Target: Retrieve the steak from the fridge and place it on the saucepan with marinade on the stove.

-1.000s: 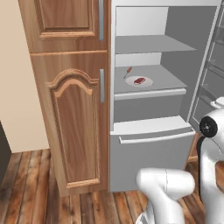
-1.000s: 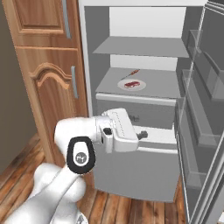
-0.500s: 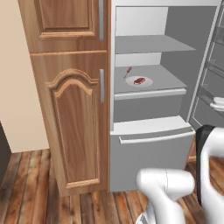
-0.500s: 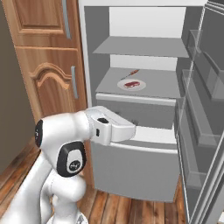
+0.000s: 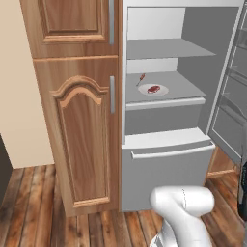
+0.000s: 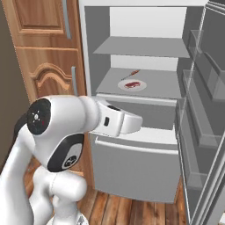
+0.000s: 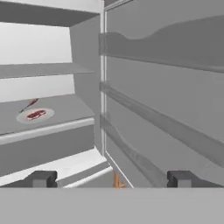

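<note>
Red steak (image 5: 153, 89) sits on a white plate (image 5: 161, 92) on the open fridge (image 5: 166, 144) shelf, so it's reachable. Gripper (image 7: 111, 179) fingers spread wide, empty, well apart from it.

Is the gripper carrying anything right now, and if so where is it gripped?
Nothing is held. The gripper is open with its fingers wide apart and empty, facing the open fridge. The steak lies on its plate on the shelf.
</note>
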You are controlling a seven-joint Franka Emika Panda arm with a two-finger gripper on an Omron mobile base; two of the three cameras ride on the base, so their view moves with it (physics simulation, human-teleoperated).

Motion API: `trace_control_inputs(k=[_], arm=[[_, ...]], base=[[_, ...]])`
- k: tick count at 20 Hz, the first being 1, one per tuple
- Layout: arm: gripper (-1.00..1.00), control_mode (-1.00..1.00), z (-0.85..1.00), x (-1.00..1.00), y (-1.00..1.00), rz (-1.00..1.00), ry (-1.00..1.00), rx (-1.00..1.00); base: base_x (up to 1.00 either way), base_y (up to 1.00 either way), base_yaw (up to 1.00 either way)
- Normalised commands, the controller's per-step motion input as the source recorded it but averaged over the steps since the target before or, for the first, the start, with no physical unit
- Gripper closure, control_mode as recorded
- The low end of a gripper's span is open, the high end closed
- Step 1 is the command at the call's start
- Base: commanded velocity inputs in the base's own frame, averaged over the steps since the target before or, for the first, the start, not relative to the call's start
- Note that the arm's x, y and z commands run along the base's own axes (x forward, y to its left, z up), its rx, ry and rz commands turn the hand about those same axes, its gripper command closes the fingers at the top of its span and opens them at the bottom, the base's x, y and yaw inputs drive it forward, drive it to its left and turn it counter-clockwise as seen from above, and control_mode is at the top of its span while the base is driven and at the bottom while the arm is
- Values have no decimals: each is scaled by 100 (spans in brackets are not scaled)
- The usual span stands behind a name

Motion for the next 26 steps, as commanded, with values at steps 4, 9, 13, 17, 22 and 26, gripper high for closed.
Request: trace_control_inputs(k=[4,9,13,17,22,26], arm=[[-100,-100,12,-26,55,10,7,13],[-100,-100,0,-8,74,10,7,6],[-100,-100,0,-1,72,17,13,1],[-100,-100,0,0,70,18,12,0],[-100,-100,-6,0,58,6,6,0],[-100,-100,-11,3,15,4,0,0]], base=[[0,0,0],[0,0,0],[0,0,0],[0,0,0],[0,0,0],[0,0,0]])
